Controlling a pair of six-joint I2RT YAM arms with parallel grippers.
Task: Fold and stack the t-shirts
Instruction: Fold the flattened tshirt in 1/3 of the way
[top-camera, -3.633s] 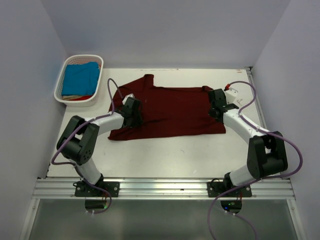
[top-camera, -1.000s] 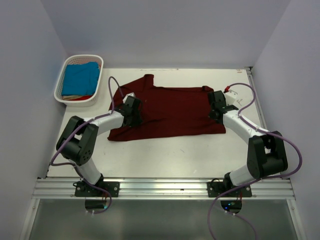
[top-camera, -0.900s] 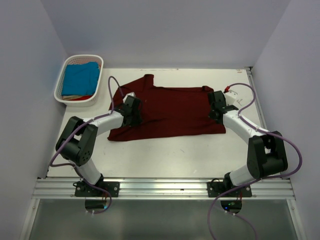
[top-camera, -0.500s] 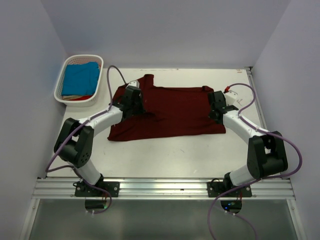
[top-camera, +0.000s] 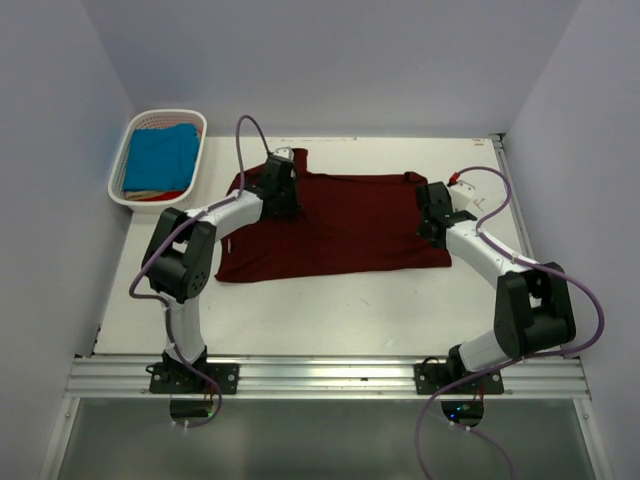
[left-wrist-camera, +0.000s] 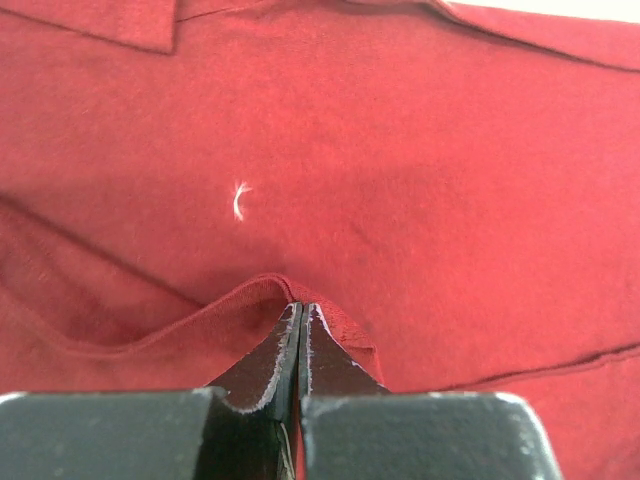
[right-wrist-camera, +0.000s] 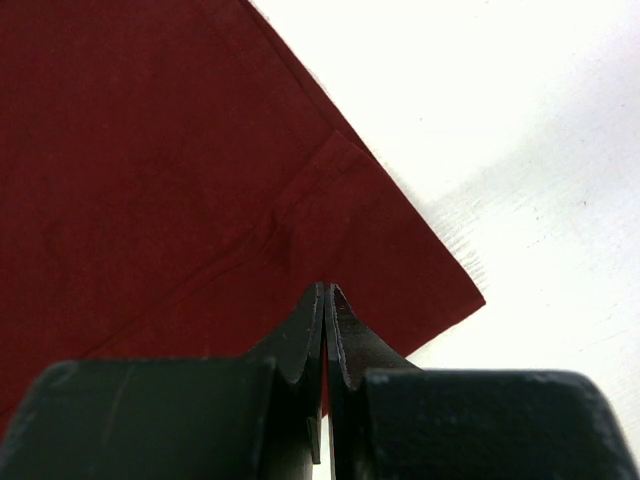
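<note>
The dark maroon t-shirt (top-camera: 345, 220) lies spread across the middle of the table. My left gripper (top-camera: 283, 190) is over its far left part, near the neck. In the left wrist view it (left-wrist-camera: 300, 306) is shut on a raised ridge of the maroon cloth (left-wrist-camera: 420, 170). My right gripper (top-camera: 430, 208) is at the shirt's right edge. In the right wrist view it (right-wrist-camera: 327, 288) is shut, tips on the maroon cloth (right-wrist-camera: 150, 150) near a corner. The turquoise-blue t-shirt (top-camera: 160, 155) lies in the basket.
The white slatted basket (top-camera: 155, 204) stands at the far left corner of the table. Bare white table (top-camera: 330, 300) lies between the shirt and the arm bases. Grey walls close in the left, back and right sides.
My left gripper has moved from the shirt's left edge toward the far side, pulling a pinch of maroon cloth with it. The right arm has not moved.
</note>
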